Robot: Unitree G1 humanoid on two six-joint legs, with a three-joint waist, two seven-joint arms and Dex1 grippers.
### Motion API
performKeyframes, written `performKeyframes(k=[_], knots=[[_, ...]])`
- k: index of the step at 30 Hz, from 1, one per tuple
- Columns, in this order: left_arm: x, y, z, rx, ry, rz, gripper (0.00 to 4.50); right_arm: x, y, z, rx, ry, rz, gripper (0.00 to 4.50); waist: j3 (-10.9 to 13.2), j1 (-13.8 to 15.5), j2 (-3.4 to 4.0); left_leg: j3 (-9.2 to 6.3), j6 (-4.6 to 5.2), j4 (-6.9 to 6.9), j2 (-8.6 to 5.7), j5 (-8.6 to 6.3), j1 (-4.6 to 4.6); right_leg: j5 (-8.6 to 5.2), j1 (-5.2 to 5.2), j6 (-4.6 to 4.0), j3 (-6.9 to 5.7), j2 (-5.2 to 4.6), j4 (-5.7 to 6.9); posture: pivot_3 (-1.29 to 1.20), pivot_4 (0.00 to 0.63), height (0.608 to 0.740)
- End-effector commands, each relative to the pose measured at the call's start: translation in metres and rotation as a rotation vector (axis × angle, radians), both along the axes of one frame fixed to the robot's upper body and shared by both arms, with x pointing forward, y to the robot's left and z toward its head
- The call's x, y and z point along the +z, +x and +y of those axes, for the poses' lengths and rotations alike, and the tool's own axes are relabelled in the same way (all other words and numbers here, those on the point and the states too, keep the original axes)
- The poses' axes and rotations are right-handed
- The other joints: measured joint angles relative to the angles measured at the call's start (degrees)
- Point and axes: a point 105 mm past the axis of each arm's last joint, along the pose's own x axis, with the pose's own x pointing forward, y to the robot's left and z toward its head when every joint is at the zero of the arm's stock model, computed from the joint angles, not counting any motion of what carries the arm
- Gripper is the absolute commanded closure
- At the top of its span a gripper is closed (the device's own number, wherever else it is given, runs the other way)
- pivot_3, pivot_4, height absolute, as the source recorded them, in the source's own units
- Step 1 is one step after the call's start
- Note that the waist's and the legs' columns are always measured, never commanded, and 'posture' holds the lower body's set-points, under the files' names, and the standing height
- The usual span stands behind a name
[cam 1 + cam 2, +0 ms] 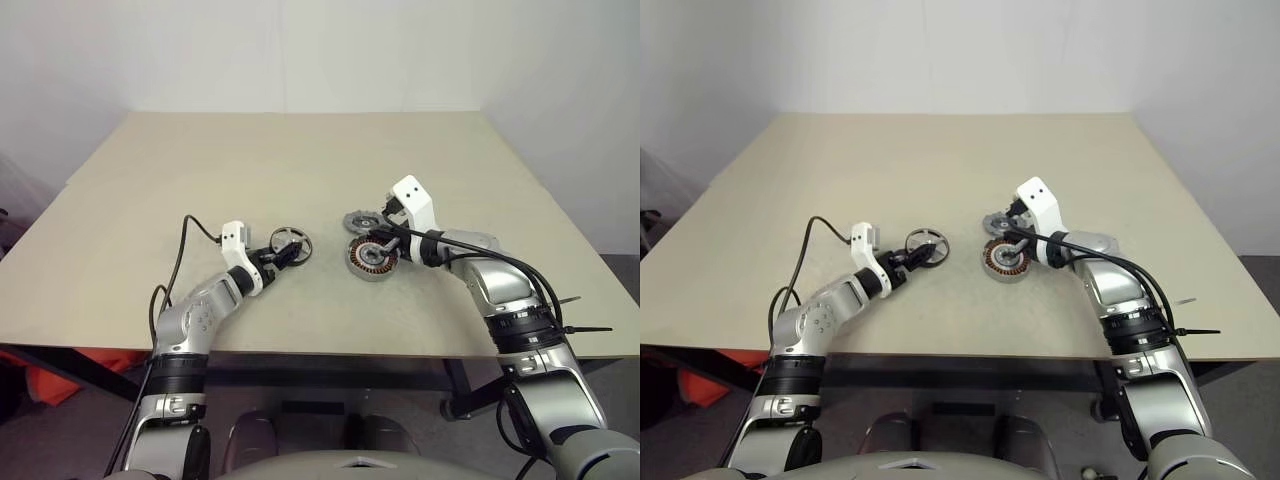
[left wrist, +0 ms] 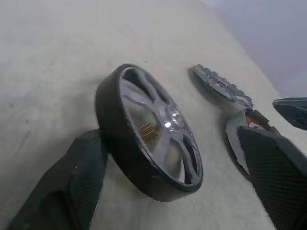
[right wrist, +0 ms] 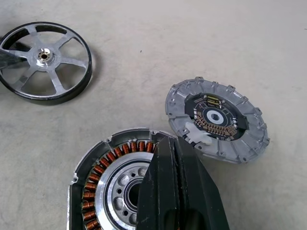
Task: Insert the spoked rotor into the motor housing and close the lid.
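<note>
left eye view: beige table (image 1: 300,160), three round motor parts, no readable writing or brand on any. one spoked rotor (image 1: 290,243) left of centre, flat on table between spread fingers of left gripper (image 1: 285,254); whether fingers press it, cannot tell. one motor housing (image 1: 372,259) with copper windings right of centre, right gripper (image 3: 175,167) fingers closed together over it. one lid (image 1: 360,221) flat on table just behind housing.

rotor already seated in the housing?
No. The spoked rotor lies on the table, apart from the motor housing, whose copper windings are exposed.
</note>
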Motion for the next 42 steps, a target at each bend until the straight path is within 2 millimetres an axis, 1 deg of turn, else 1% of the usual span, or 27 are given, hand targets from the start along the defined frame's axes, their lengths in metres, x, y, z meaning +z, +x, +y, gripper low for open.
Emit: performKeyframes(k=[1,5,11,14,16,18,22,24,27,30,33,37,40,42], knots=[[0.007,0.004,0.002,0.034,-0.056,0.010,1.61,0.025,0.006,0.000,0.000,0.020,-0.084,4.50,0.0,0.0,0.00,0.00,0.00,0.00,0.00,0.00,-0.01,0.00,0.00,0.00,0.00,0.00,-0.01,0.00,0.000,0.740],[0.007,0.005,0.003,0.064,-0.112,0.034,1.61,0.025,0.007,0.000,-0.004,0.020,-0.085,4.50,0.0,0.0,0.00,-0.01,0.02,0.01,0.00,-0.01,-0.08,0.00,0.00,0.00,-0.03,0.00,-0.10,0.00,0.000,0.740],[0.005,0.003,0.005,0.077,-0.136,0.057,1.61,0.026,0.008,-0.006,-0.004,0.015,-0.083,4.50,0.0,0.0,0.00,-0.01,0.04,0.01,0.01,-0.02,-0.09,0.00,-0.01,0.00,-0.04,0.00,-0.12,0.00,0.000,0.740],[0.002,0.002,0.005,0.080,-0.146,0.074,2.13,0.029,0.008,-0.012,0.004,0.008,-0.087,4.50,0.0,0.1,0.00,-0.01,0.05,0.01,0.00,-0.03,-0.11,0.00,-0.01,0.01,-0.04,0.00,-0.14,0.00,0.000,0.740],[0.000,0.002,0.003,0.077,-0.149,0.090,2.73,0.031,0.004,-0.018,0.036,0.008,-0.086,4.50,0.0,0.1,0.00,-0.01,0.06,0.01,0.00,-0.03,-0.13,0.00,-0.01,0.01,-0.05,0.00,-0.16,0.00,0.000,0.740],[-0.002,0.002,0.002,0.080,-0.150,0.100,2.73,0.033,-0.007,-0.023,0.098,0.042,-0.067,4.50,0.0,0.2,0.00,-0.01,0.09,0.02,0.00,-0.05,-0.14,0.00,0.00,0.01,-0.05,0.00,-0.19,0.00,0.000,0.740],[-0.005,0.001,0.002,0.073,-0.134,0.107,2.73,0.025,-0.022,-0.040,0.155,0.011,-0.031,4.50,0.0,0.5,-0.01,-0.01,0.15,0.03,0.01,-0.08,-0.18,0.00,0.01,0.03,-0.07,-0.01,-0.25,0.00,0.000,0.740],[-0.006,0.001,0.000,0.064,-0.134,0.112,2.73,0.026,-0.027,-0.046,0.184,0.010,-0.030,4.50,0.0,0.5,0.00,-0.01,0.16,0.03,0.00,-0.08,-0.19,0.00,0.00,0.04,-0.07,-0.01,-0.25,0.00,0.000,0.740],[-0.005,0.000,-0.004,0.041,-0.147,0.110,2.73,0.025,-0.032,-0.050,0.215,0.005,-0.034,4.50,-0.1,0.3,0.07,0.01,0.16,0.05,-0.01,-0.07,-0.17,0.00,0.00,0.04,-0.08,0.00,-0.25,0.00,0.000,0.740],[-0.001,0.001,-0.009,0.010,-0.160,0.096,3.28,0.022,-0.033,-0.051,0.221,-0.005,-0.034,4.50,-0.1,0.4,0.07,0.00,0.14,0.11,-0.05,-0.05,-0.17,-0.01,0.01,0.04,-0.14,0.00,-0.25,0.00,0.000,0.740],[0.007,0.001,-0.014,-0.028,-0.191,0.084,4.02,0.020,-0.033,-0.050,0.219,-0.006,-0.036,4.50,-0.2,0.4,0.22,0.00,0.14,0.16,-0.05,-0.05,-0.09,-0.01,0.14,0.05,-0.17,-0.05,-0.26,0.00,0.000,0.740],[0.022,-0.002,-0.026,-0.109,-0.248,0.077,4.07,0.015,-0.033,-0.051,0.216,-0.023,-0.033,4.50,-0.3,0.4,0.27,0.00,0.16,0.17,-0.09,-0.04,-0.11,0.00,0.14,0.05,-0.24,-0.07,-0.26,0.00,0.000,0.740],[0.038,-0.002,-0.035,-0.174,-0.322,0.067,4.07,0.012,-0.035,-0.056,0.212,-0.050,-0.028,4.50,-0.3,0.5,0.27,-0.02,0.17,0.17,-0.08,-0.05,-0.20,0.00,0.09,0.06,-0.29,-0.08,-0.26,0.00,0.000,0.740],[0.043,0.000,-0.039,-0.188,-0.338,0.069,4.07,0.012,-0.035,-0.060,0.207,-0.066,-0.027,4.50,-0.3,0.7,0.27,-0.04,0.22,0.17,-0.06,-0.06,-0.34,0.00,0.00,0.05,-0.33,-0.15,-0.27,0.00,0.000,0.740]])
